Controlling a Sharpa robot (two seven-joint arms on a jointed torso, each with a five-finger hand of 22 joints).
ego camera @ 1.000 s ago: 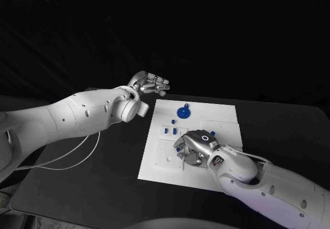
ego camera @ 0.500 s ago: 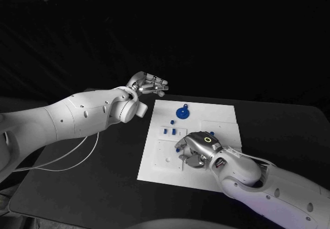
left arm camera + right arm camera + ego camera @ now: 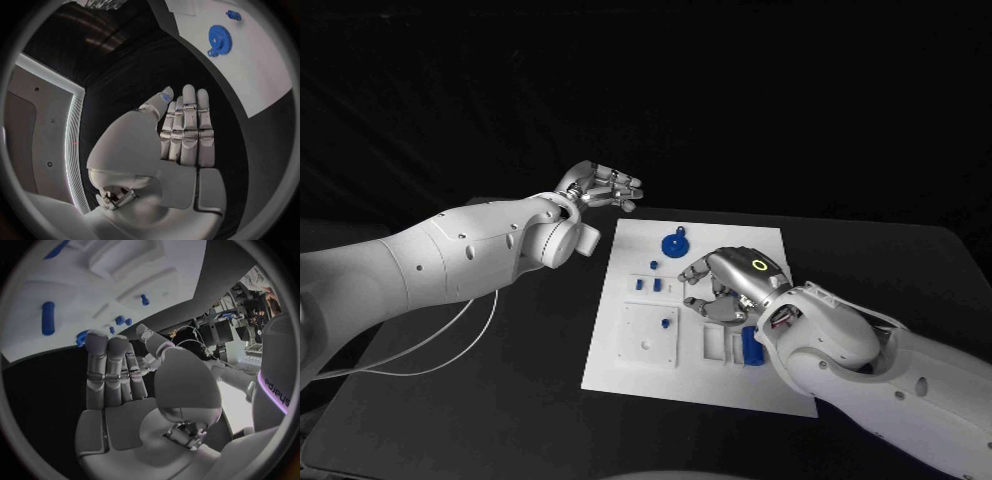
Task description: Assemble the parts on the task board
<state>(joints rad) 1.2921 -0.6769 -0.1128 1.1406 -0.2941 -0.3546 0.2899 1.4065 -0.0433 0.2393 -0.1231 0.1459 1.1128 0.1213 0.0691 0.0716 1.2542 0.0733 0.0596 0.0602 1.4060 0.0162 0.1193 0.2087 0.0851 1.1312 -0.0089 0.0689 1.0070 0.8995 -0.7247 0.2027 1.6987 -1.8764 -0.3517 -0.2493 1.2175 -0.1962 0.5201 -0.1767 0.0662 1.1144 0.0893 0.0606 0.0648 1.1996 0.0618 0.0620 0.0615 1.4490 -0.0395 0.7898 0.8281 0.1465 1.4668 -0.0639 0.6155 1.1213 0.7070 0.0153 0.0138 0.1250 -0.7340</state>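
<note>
Over task board (image 3: 629, 350), right hand (image 3: 728, 285) empty.

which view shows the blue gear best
The left wrist view: the blue gear lies unobstructed on the task board, teeth visible. The head view shows the gear smaller, near the board's far end. I cannot pick it out in the right wrist view.

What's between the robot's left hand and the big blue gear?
In the head view, between the left hand and the blue gear lie bare black table and bare white task board.
</note>
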